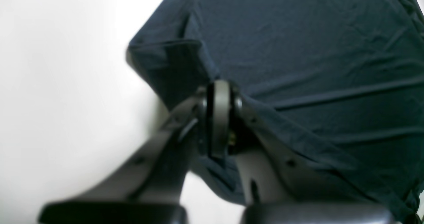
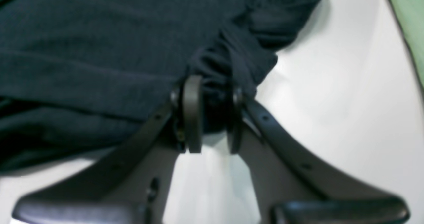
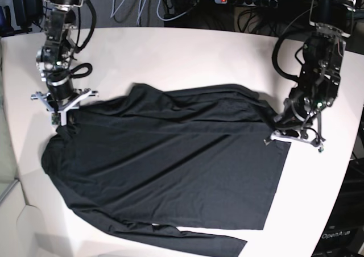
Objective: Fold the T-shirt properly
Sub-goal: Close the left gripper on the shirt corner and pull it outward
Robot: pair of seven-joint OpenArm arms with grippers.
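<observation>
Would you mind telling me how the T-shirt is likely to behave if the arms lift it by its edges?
The T-shirt would probably sag limply: it lies creased on the table, and the fabric bunches where the right gripper pinches it. It is likely light, since the left gripper tents it with a small pinch.

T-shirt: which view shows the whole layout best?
Base view: the whole T-shirt lies spread on the white table, one sleeve along the near edge. Left wrist shows only a flat panel and folded edge; right wrist only bunched fabric at the right gripper.

light: bright, even | shadows: soft | wrist views: blurred, near parts unfocused | base view: sharp
</observation>
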